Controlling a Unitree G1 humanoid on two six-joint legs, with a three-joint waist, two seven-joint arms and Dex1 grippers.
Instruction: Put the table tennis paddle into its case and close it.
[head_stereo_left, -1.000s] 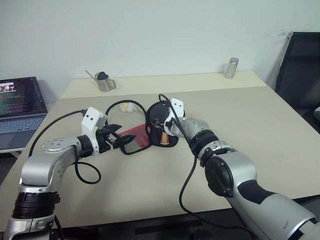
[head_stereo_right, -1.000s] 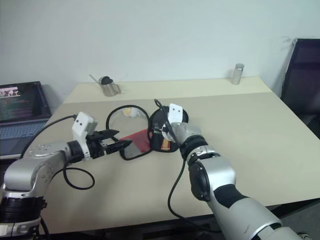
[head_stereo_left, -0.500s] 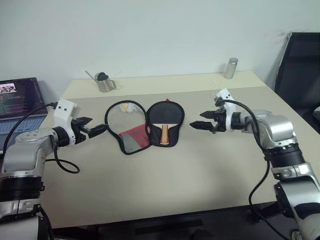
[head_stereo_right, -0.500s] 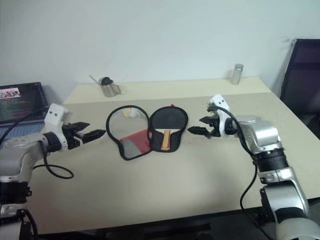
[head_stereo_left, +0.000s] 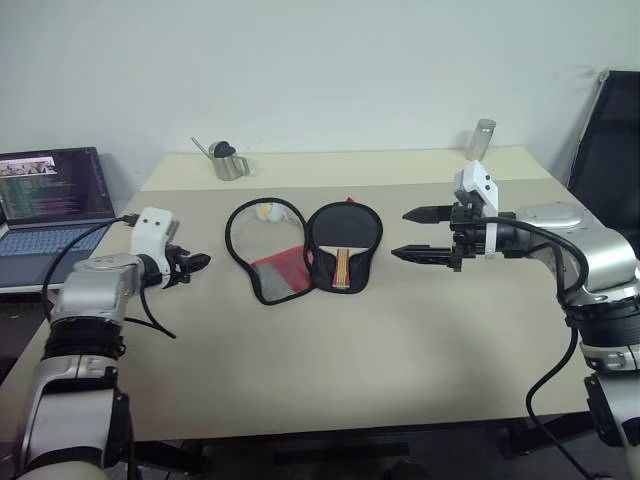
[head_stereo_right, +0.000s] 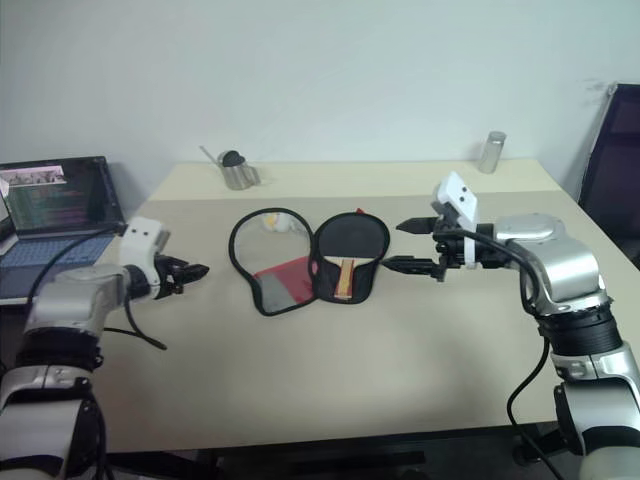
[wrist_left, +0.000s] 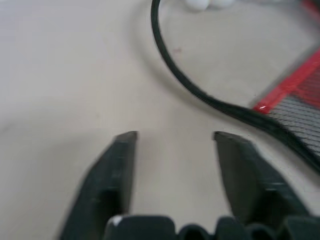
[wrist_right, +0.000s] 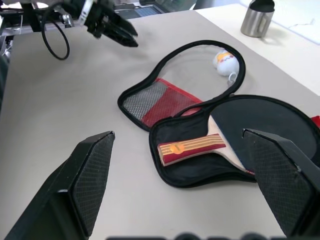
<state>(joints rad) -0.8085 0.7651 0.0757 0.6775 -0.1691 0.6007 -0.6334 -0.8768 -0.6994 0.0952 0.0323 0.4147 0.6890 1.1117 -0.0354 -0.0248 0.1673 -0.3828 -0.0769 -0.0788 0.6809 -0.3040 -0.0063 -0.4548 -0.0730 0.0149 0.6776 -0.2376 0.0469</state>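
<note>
The case (head_stereo_left: 283, 272) lies unzipped and spread flat in the middle of the table, its mesh and red flap to the left. The table tennis paddle (head_stereo_left: 343, 240) rests in the right half, black face away from me, striped handle (wrist_right: 192, 147) toward me. My right gripper (head_stereo_left: 400, 233) hovers open just right of the case, with nothing between its fingers. My left gripper (head_stereo_left: 195, 263) sits low over the table left of the case; its fingers (wrist_left: 122, 150) stand apart with only bare table between them.
A white ball (head_stereo_left: 264, 211) lies inside the left flap's loop. A laptop (head_stereo_left: 45, 200) stands at the far left. A metal cup (head_stereo_left: 230, 163) and a metal cylinder (head_stereo_left: 482, 140) are at the table's back edge. A black chair (head_stereo_left: 610, 130) is at the right.
Both grippers have pulled away from the case, the left to the left and the right to the right and up. The left fingers have narrowed. The paddle stays in the case.
</note>
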